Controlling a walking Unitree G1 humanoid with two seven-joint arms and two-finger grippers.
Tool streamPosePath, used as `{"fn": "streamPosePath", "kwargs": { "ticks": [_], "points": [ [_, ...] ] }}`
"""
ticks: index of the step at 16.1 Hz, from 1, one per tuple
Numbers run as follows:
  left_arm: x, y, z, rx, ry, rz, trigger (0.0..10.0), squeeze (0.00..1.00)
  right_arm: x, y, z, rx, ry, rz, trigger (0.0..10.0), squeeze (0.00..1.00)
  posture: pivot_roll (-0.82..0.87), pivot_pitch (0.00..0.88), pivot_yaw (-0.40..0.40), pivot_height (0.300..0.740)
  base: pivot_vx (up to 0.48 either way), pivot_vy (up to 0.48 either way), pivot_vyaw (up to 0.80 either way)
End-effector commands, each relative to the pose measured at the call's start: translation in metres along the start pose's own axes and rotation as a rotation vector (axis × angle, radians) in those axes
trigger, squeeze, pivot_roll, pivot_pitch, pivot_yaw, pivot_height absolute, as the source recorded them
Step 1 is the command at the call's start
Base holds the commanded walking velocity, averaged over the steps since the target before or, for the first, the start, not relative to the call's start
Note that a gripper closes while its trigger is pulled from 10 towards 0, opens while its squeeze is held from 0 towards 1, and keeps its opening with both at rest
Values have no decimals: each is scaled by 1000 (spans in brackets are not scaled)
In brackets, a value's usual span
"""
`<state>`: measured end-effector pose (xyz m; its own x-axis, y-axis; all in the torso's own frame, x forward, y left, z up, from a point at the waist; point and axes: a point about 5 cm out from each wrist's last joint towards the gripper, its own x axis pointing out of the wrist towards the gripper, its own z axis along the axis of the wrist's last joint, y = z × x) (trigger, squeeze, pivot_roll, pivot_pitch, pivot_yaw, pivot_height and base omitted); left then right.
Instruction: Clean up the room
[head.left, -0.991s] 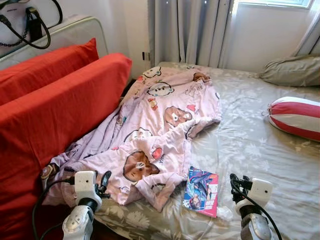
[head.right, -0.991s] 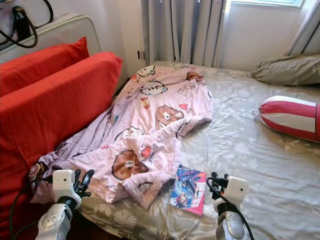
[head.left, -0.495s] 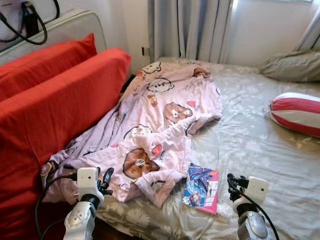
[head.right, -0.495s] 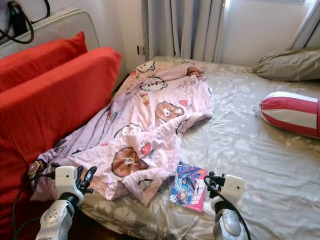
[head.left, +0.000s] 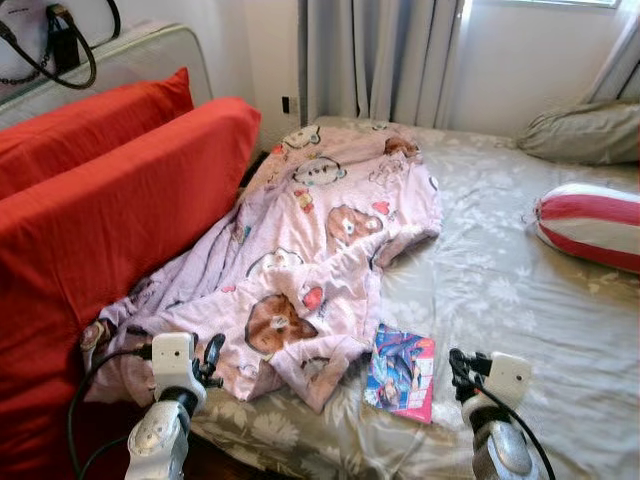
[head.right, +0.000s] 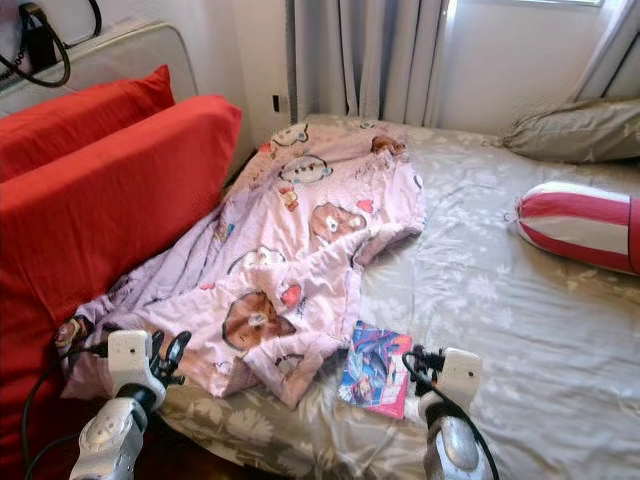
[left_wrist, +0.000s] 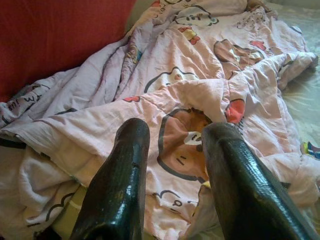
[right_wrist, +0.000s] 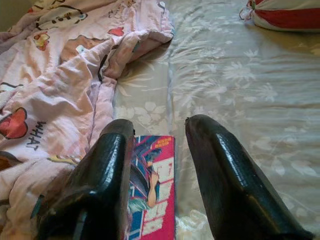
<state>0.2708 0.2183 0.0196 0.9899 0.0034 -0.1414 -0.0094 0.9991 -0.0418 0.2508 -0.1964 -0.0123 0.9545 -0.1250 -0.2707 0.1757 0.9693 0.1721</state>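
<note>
Right end effector (right_wrist: 157, 172), fingers spread and empty, hovers just short of the comic book (head.left: 402, 372); book lies flat on the bed (head.left: 520, 290), long axis running away from the robot, in line with the gap between the fingers. Right arm nearer. Cover glossy, thin, rectangular. Left end effector (left_wrist: 172, 175), also spread, faces the crumpled pink cartoon-bear blanket (head.left: 310, 270), soft and bunched. Beyond: red cushions (head.left: 110, 210), striped bolster (head.left: 590, 225), grey pillow (head.left: 585, 130)
</note>
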Motion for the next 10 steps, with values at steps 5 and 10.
{"fn": "streamPosePath", "kwargs": {
  "ticks": [5,10],
  "points": [
    [2,-2,1,1,1,-13,10000,0,1,6,2,13,-11,17,10000,0,-3,0,9,665,0,0,0],
    [3,-6,2,-8,7,-35,10000,0,2,10,1,9,-3,28,10000,0,6,0,14,665,0,0,0]
  ]
}}
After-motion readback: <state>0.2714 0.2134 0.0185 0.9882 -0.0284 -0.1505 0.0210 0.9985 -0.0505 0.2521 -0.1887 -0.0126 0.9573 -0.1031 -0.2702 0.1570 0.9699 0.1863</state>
